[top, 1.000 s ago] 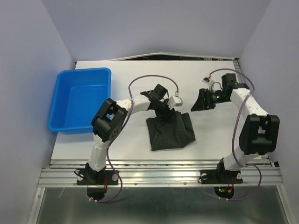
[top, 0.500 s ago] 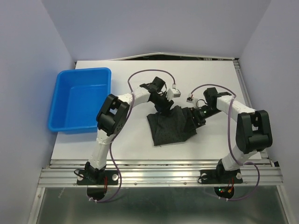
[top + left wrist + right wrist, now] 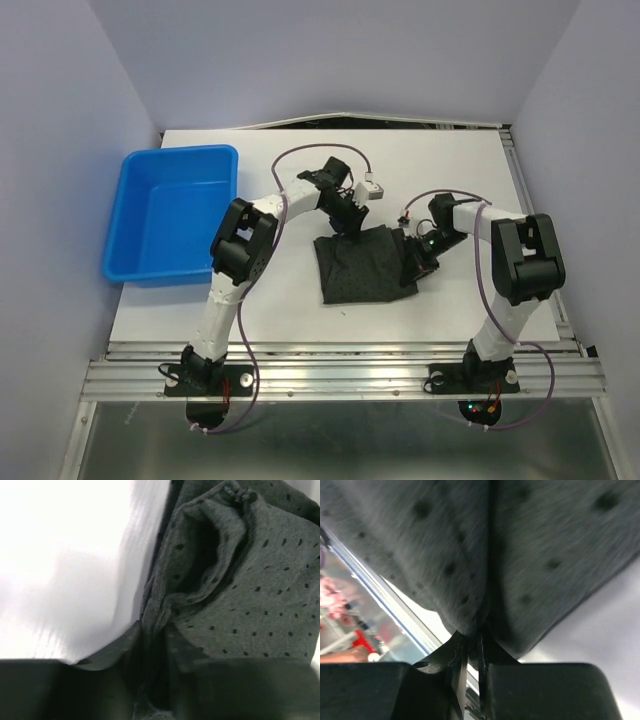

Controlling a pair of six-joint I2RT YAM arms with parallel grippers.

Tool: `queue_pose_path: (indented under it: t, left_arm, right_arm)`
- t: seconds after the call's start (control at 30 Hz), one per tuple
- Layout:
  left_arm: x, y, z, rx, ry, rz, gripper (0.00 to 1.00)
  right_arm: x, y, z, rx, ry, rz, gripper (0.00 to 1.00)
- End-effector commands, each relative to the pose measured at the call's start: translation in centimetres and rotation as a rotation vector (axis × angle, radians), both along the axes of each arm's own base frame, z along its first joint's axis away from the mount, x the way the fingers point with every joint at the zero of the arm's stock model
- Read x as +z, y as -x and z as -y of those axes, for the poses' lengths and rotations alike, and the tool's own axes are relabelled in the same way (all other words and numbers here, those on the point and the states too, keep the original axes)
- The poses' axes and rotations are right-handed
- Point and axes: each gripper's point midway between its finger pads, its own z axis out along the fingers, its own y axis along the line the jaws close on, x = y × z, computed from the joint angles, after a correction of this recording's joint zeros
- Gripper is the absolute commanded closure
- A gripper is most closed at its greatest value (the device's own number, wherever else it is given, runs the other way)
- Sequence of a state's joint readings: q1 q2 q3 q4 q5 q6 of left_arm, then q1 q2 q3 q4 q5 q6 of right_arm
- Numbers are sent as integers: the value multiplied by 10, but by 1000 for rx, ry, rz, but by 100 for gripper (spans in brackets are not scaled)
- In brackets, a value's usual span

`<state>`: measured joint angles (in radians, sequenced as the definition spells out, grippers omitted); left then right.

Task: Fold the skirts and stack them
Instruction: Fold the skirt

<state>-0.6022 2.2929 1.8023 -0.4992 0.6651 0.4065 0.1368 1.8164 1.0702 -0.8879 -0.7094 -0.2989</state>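
Note:
One dark dotted skirt (image 3: 360, 268) lies partly folded on the white table (image 3: 460, 160), in the middle. My left gripper (image 3: 350, 222) is at its far edge, shut on a bunched fold of the cloth. In the left wrist view the skirt (image 3: 260, 580) rises in gathered folds from my left gripper (image 3: 152, 647). My right gripper (image 3: 413, 252) is at the skirt's right edge, shut on it. In the right wrist view the skirt (image 3: 445, 540) hangs close over the lens, pinched at my right gripper (image 3: 470, 637).
A blue tub (image 3: 180, 152) stands at the left of the table with nothing showing inside. Purple cables loop over both arms. The table's metal rail (image 3: 340, 365) runs along the near edge.
My right arm swung in from the back right to the skirt's right edge and closed on it. My left gripper moved slightly farther back with the far edge.

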Motion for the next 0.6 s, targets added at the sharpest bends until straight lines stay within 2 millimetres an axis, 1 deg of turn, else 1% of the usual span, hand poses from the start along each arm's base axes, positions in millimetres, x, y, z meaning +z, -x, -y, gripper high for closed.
queue_pose_path:
  t: [0.0,0.03,0.07,0.1,0.13,0.17,0.2,0.23,0.27,0.3,0.33,0.37,0.4,0.43,0.47,0.5,0.53,0.57]
  left_arm:
    - [-25,-35,-53,98,-112,-6,50]
    - [-4,-41,-54,122,-78,8,45]
    - [7,-46,-57,142,-57,17,39]
    - [23,-59,-66,183,-25,43,32]
    - [32,-60,-70,235,2,16,31]
    - [63,-67,-74,278,48,52,31]
    - [81,-77,-77,319,93,90,31]
    - [81,-75,-91,373,99,72,31]
    - [114,-74,-95,432,148,100,31]
    - [123,-71,-98,454,167,114,31]
    - [131,-69,-98,460,195,136,31]
    - [131,-51,-102,465,202,119,31]
    - [132,-44,-101,476,224,97,31]
    - [122,-22,-103,465,230,45,32]
    - [119,-13,-104,463,236,24,34]
    - [120,-6,-101,453,265,17,36]
    - [112,12,-105,446,266,-4,37]
    - [116,17,-99,424,299,8,38]
  right_arm:
    - [-18,1,0,-69,23,-110,99]
    - [-21,-3,-1,-75,17,-101,99]
    - [-22,-3,-3,-82,11,-108,99]
    - [-23,-2,-4,-103,12,-126,99]
    - [-25,-4,-6,-113,4,-125,99]
    - [-26,-4,-7,-120,-1,-132,99]
    - [-25,-4,-9,-139,-5,-147,99]
    - [-26,-4,-10,-150,-15,-151,99]
    - [-26,-5,-12,-159,-22,-154,99]
    - [-26,-5,-13,-167,-30,-160,99]
    - [-25,-5,-16,-188,-45,-173,99]
    - [-25,-5,-17,-193,-48,-173,99]
    - [-25,-5,-18,-201,-53,-178,99]
    - [-26,-6,-18,-205,-48,-174,99]
    - [-27,-6,-17,-207,-41,-171,99]
    - [-26,-9,-14,-219,-42,-164,99]
    - [-25,-9,-15,-220,-45,-163,99]
    - [-25,-9,-15,-217,-47,-161,99]
